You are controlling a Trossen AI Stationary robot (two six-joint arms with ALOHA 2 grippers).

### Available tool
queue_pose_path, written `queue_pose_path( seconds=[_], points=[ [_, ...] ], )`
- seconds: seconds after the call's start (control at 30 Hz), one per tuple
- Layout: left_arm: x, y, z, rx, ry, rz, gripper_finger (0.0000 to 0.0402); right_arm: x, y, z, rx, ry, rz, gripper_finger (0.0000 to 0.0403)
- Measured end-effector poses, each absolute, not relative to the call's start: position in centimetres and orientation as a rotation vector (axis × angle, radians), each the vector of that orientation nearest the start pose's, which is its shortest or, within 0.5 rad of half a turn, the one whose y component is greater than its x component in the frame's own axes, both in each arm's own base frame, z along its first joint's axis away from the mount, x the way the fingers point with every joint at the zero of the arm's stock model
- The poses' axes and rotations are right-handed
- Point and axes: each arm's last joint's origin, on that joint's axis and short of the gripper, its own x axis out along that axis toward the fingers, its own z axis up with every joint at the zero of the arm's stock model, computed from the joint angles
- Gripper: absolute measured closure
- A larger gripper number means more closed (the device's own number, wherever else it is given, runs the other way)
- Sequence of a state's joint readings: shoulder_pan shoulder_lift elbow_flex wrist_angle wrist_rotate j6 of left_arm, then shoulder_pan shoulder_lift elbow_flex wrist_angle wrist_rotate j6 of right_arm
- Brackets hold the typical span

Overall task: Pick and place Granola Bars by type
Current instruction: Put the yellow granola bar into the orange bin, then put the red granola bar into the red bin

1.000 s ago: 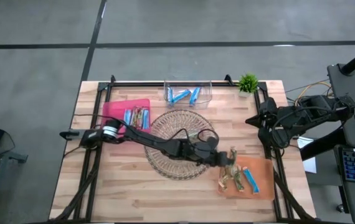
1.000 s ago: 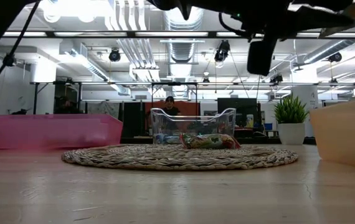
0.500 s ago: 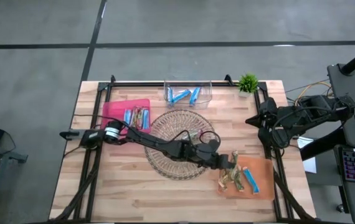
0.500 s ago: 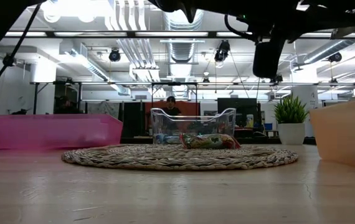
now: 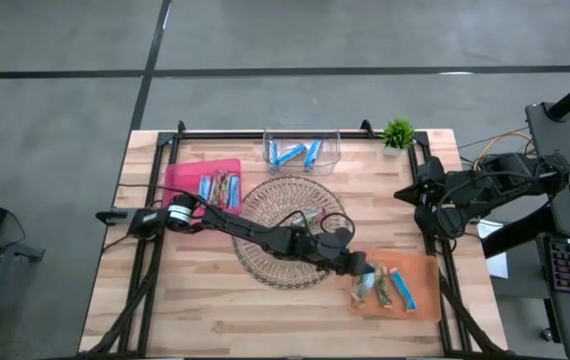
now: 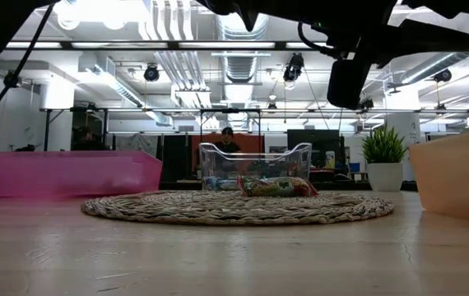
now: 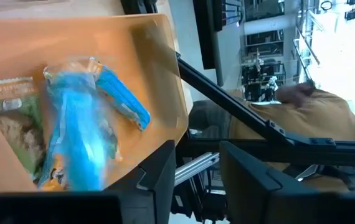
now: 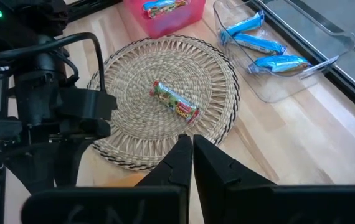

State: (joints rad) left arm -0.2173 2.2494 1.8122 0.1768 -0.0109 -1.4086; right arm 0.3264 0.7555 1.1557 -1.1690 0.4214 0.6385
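Wrappers (image 7: pixel 71 137) — print unreadable — in orange tray (image 7: pixel 159 81).

One bar (image 5: pixel 310 217) lies on the wicker mat (image 5: pixel 265 255), between three bar-filled trays.

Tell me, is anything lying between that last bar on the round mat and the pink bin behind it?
Nothing visible does. The multicoloured bar lies alone on the wicker mat, and only bare weave and table separate it from the pink bin. The left claw is away over the orange bin.

Blurred bar (image 7: pixel 75 134) in orange tray (image 7: pixel 159 74), L wrist view.
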Motion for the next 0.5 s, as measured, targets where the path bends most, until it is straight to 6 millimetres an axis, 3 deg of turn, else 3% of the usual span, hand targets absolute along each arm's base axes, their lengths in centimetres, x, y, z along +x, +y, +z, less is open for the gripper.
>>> queue_pose_path(
  seconds=[0.33, 0.5],
  points=[
    [51.44, -11.27, 23.54, -1.315, 0.349, 0.003, 0.029, 9.64, 2.02, 36.97, 0.331, 0.653, -0.311, 0.0394],
    [51.35, -11.28, 23.79, -1.267, 0.344, -0.004, 0.0338, 9.64, 2.02, 36.97, 0.331, 0.653, -0.311, 0.0394]
  ],
)
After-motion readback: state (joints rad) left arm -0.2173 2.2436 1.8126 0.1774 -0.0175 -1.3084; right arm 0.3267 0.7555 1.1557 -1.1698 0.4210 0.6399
